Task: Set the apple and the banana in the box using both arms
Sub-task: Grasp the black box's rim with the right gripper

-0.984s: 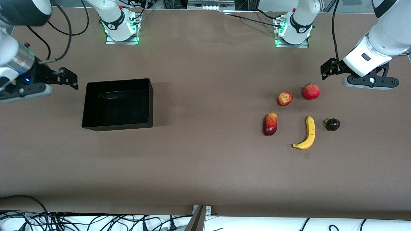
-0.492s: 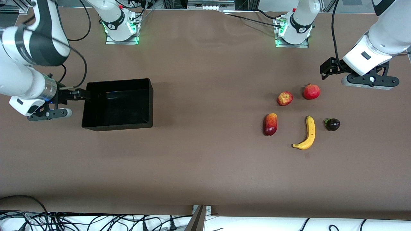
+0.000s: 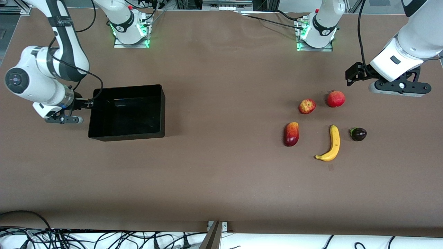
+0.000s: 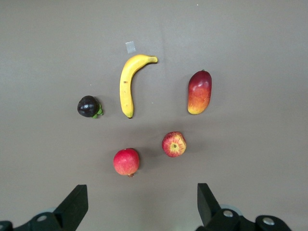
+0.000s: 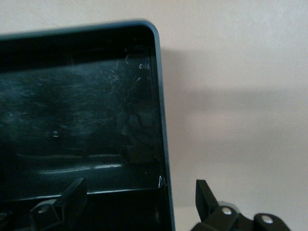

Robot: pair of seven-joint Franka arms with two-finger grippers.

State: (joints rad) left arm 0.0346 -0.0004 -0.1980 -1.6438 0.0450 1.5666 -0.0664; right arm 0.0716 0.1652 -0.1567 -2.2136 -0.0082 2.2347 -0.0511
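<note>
At the right arm's end of the bench, the right claw (image 3: 90,102) straddles the box (image 3: 126,112) wall with fingers apart, one inside and one outside, not yet clamped. That box holds nothing. Toward the left arm's end, the apple (image 3: 307,106) and banana (image 3: 331,144) lie untouched among other fruit. Over the bench near them, the left claw (image 3: 349,76) hangs with fingers spread. By my reading, nothing is placed; both fruits remain.
</note>
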